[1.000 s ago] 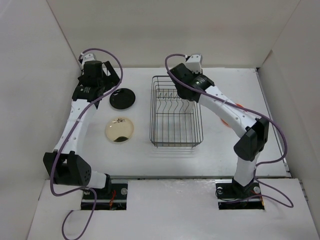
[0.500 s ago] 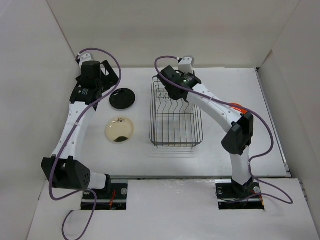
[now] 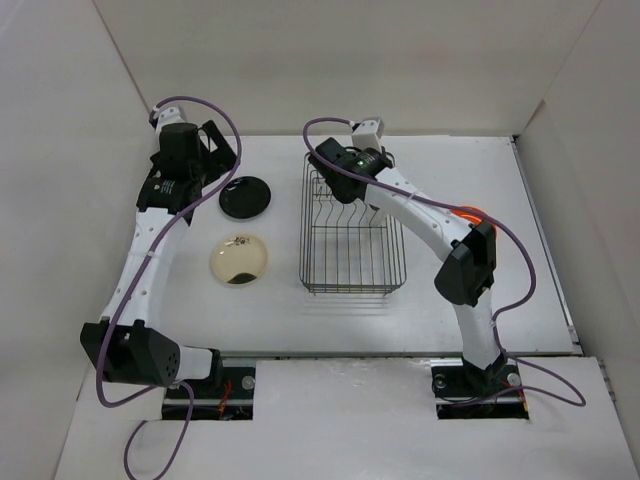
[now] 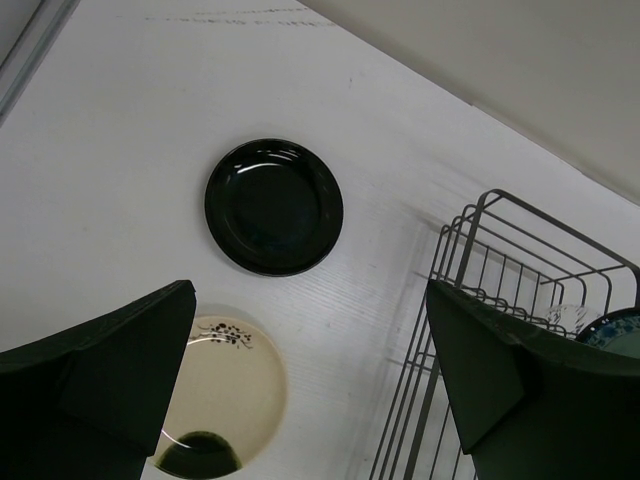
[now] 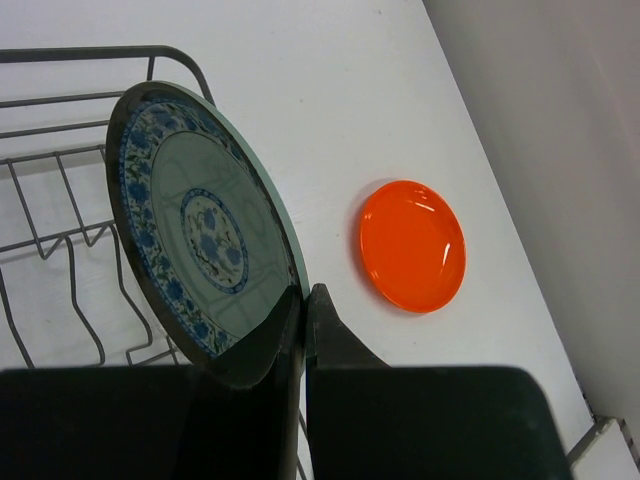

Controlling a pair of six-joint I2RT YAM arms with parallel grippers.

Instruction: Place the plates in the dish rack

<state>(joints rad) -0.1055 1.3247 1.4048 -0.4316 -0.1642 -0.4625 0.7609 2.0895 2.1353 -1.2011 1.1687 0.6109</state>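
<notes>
White tabletop (image 3: 270,310), white walls (image 3: 350,60); right pincer (image 5: 303,300) clamps the patterned plate (image 5: 200,230), left pincer (image 4: 310,290) gapes wide.

You have the dark wire dish rack (image 3: 352,290) standing mid-table, with upright prongs in its far half. The blue-patterned plate (image 5: 205,235) stands on edge over that far end, its upper rim pinched in the right gripper (image 5: 303,305). Left of the rack, the black plate (image 4: 273,206) and the cream plate (image 4: 230,390) with a dark spot lie flat and apart, the black one farther back; the orange plate (image 5: 412,245) lies flat to the rack's right.
</notes>
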